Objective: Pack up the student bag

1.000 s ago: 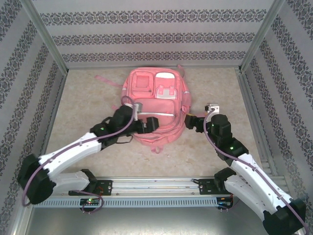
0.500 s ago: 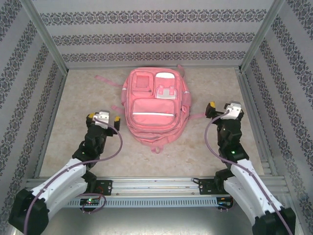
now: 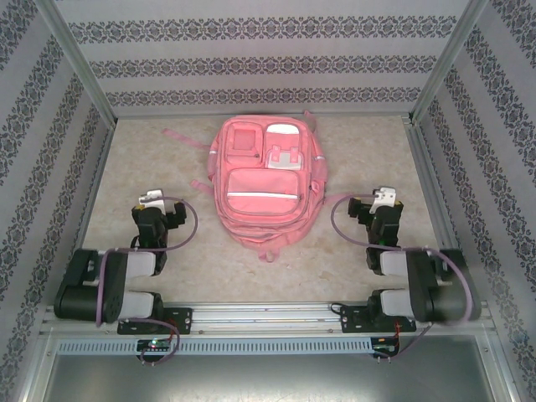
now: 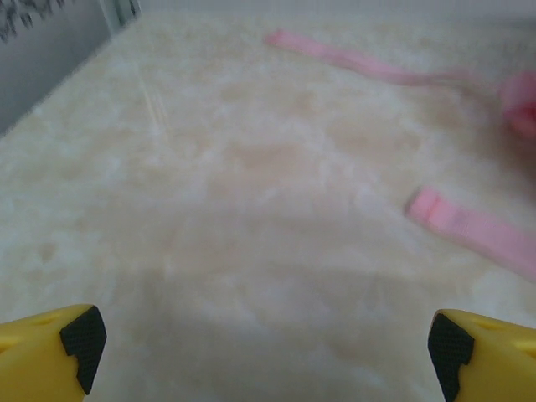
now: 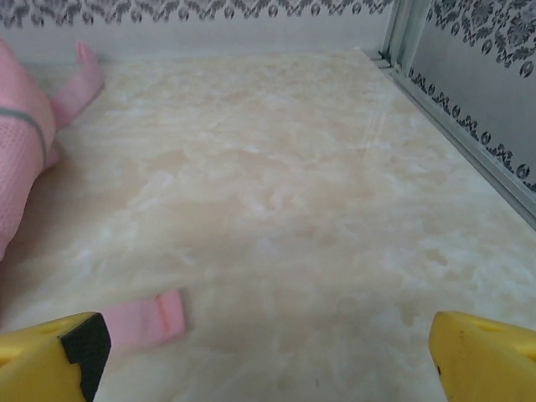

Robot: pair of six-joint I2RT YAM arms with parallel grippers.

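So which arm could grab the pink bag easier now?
Probably the right, barely. The left arm and right arm sit folded, jaws open, either side of the student bag. The right wrist view shows the bag's side and a strap end nearby.

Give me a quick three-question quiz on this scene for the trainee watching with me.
1. True or false: the left gripper and the right gripper both stand open, holding nothing.
2. Where does the student bag lie? A: flat on the table, between the two grippers. B: against the right wall. C: upright in the far left corner.
3. In the right wrist view, what pink thing lies on the table near the finger at the picture's left?
Key: 1 true. 2 A. 3 a strap end of the bag.
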